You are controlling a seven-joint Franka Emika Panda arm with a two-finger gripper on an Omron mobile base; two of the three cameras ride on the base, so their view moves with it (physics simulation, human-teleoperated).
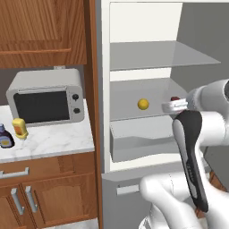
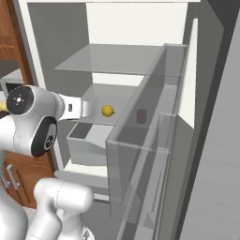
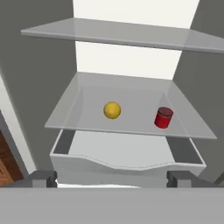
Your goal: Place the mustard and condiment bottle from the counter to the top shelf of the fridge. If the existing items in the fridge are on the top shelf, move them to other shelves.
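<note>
The yellow mustard (image 1: 19, 128) and the dark condiment bottle (image 1: 5, 136) with its blue cap stand side by side on the marble counter (image 1: 58, 138), left of the open fridge (image 1: 105, 89). Inside the fridge, a yellow ball (image 3: 112, 110) and a small red object (image 3: 163, 117) rest on the lower grey shelf (image 3: 87, 118), with the ball to the left. The upper shelf (image 3: 131, 35) above them is bare. My gripper (image 3: 111, 179) is open and holds nothing. It hovers in front of the pale drawer bin (image 3: 131, 153), pointing into the fridge (image 2: 88, 108).
A silver microwave (image 1: 44, 98) sits at the back of the counter, under wooden wall cabinets (image 1: 40, 31). The fridge door (image 2: 215, 140) stands open on the right, and its clear door bins (image 2: 140, 159) jut out close beside the arm.
</note>
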